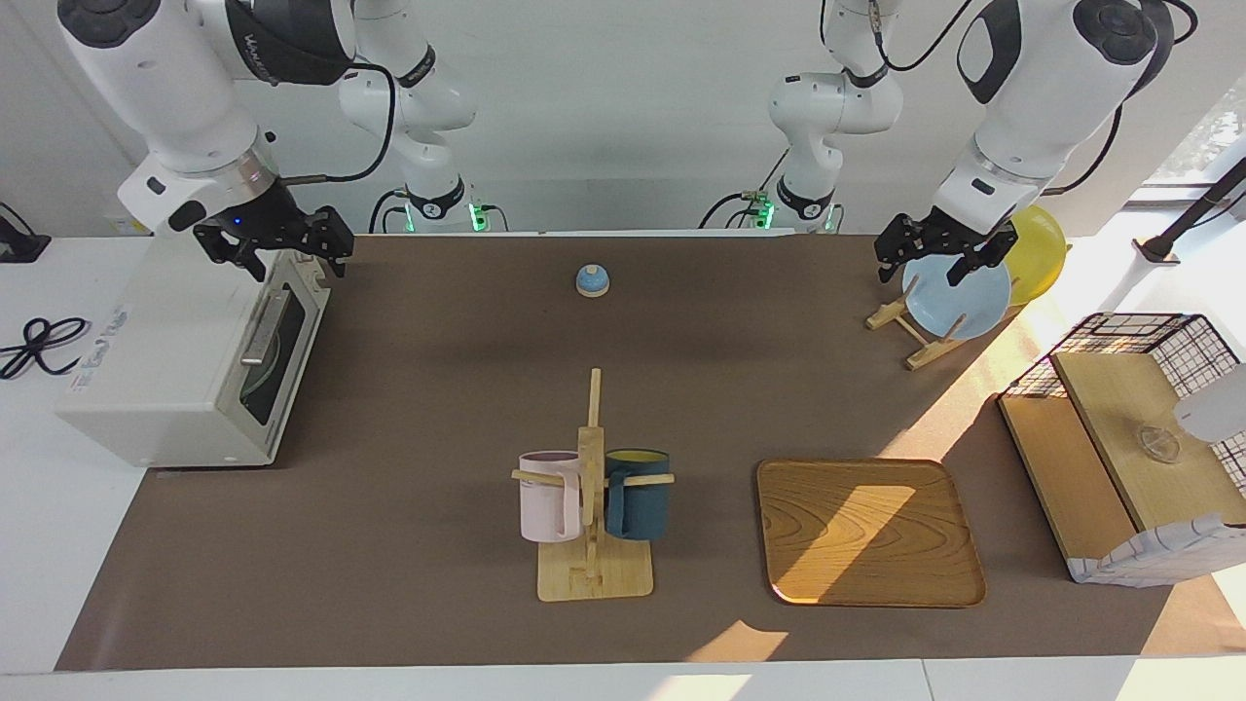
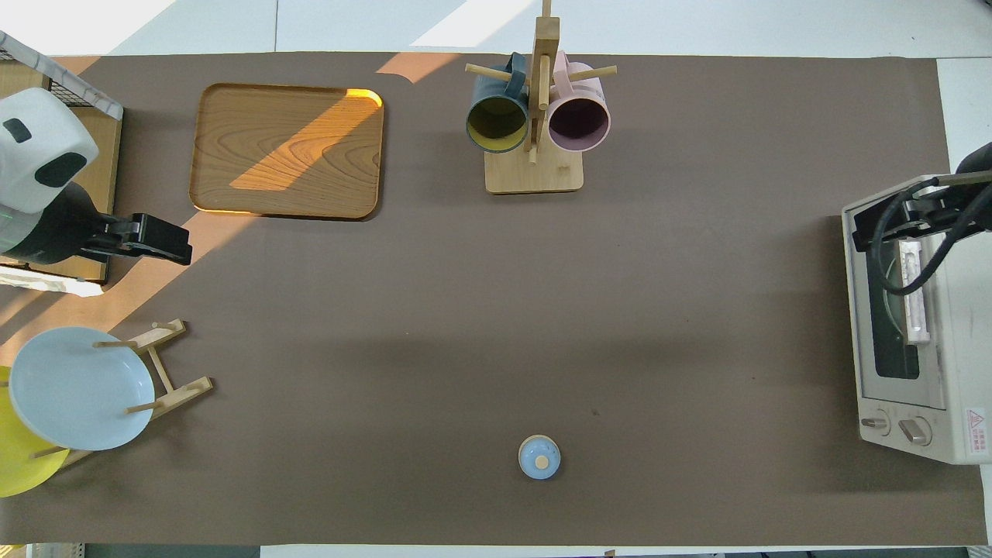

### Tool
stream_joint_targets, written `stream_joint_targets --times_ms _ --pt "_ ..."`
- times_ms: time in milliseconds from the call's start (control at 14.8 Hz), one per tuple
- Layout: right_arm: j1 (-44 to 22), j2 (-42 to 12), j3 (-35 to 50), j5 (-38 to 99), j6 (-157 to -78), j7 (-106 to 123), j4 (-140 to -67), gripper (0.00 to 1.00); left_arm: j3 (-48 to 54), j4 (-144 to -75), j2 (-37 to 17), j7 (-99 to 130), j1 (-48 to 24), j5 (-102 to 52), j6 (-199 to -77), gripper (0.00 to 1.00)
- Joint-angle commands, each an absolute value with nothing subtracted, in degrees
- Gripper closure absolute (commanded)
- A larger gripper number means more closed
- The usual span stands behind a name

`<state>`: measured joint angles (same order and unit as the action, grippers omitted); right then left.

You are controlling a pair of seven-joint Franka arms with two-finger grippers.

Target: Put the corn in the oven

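Note:
The corn is not in view in either view. The off-white oven (image 1: 185, 360) stands at the right arm's end of the table, its dark glass door (image 1: 277, 355) shut, and it also shows in the overhead view (image 2: 918, 333). My right gripper (image 1: 282, 243) hangs open and empty just over the oven's top edge near the door handle (image 1: 265, 326); the overhead view shows this gripper (image 2: 903, 221) over the door. My left gripper (image 1: 933, 255) is open and empty above the table between the plate rack (image 1: 915, 336) and the wooden tray at the left arm's end.
A blue plate (image 1: 959, 297) and a yellow plate (image 1: 1040, 255) stand in the rack. A mug tree (image 1: 592, 487) with a pink and a dark blue mug, a wooden tray (image 1: 866, 531), a small blue knobbed lid (image 1: 592, 280) and a wire basket with wooden boards (image 1: 1134, 448) are on the table.

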<state>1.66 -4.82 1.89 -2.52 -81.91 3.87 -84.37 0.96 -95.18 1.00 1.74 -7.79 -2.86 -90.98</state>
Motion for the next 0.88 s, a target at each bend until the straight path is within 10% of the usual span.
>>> stream_joint_targets --times_ms 0,812 --pt "1.8 -2.6 1.8 -1.1 -80.6 3.1 -85.8 0.0 1.4 -95.7 1.8 1.3 -7.0 -2.0 -91.5 0.0" --pt "2.4 0.4 1.8 -1.1 -81.8 3.5 -90.3 0.0 1.4 -95.7 1.8 1.3 -7.0 -2.0 -91.5 0.0"
